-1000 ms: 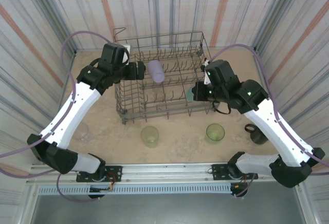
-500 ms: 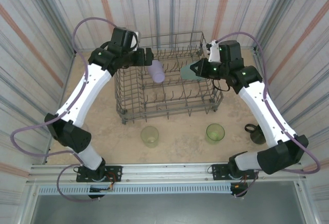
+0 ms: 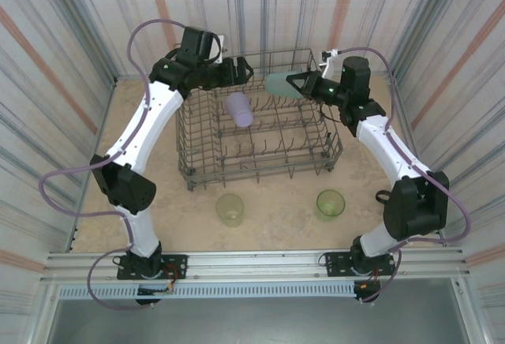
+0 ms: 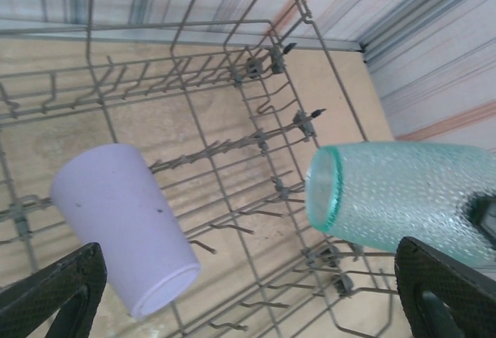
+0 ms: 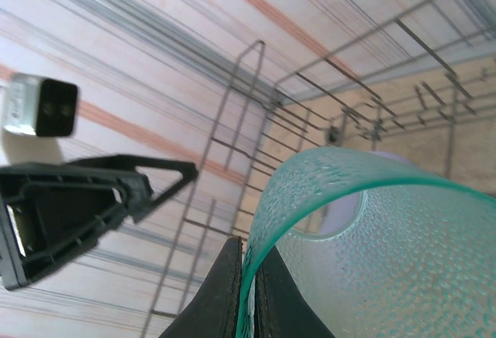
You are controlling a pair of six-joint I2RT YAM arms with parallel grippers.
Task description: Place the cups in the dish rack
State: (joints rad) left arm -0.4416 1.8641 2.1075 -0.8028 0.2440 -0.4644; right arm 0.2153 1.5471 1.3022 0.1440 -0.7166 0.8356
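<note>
The grey wire dish rack (image 3: 189, 172) stands mid-table, and a lavender cup (image 3: 239, 110) lies tilted on its tines. My right gripper (image 3: 296, 85) is shut on the rim of the teal cup (image 3: 278, 85), which it holds on its side above the rack's back right part. In the right wrist view, the fingers (image 5: 232, 291) pinch the teal cup's (image 5: 387, 260) wall. My left gripper (image 3: 241, 72) hangs open over the rack's back edge, facing the teal cup (image 4: 395, 198) and above the lavender cup (image 4: 124, 222). Nothing is between its fingers (image 4: 54, 291).
Two yellow-green cups (image 3: 230, 209) (image 3: 331, 203) stand on the sandy table in front of the rack. Striped walls close in the back and both sides. The rack's raised corner loop (image 3: 183, 48) stands at its back left, close to the left arm.
Both arms rose and swung toward the rack's back. The right gripper carried the teal cup from the rack's right side up over its back right. The left gripper moved right along the back edge.
</note>
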